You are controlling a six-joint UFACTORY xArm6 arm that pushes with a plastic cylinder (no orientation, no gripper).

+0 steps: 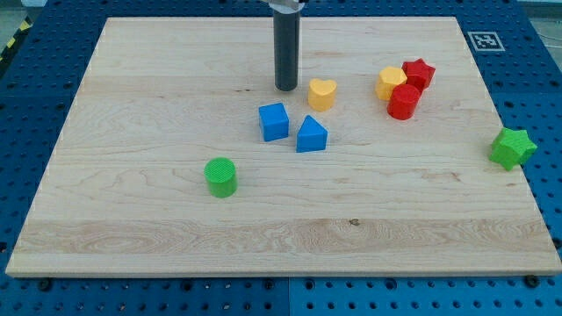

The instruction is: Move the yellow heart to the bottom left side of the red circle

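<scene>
Green cylinder nearest; yellow heart just right of my tip; no pincer

Pale wood board, matt plastic-looking blocks

The board is light, smooth wood with visible grain; the yellow heart and red circle look like matt plastic, and my tip ends a dark rod with a dull sheen.
</scene>
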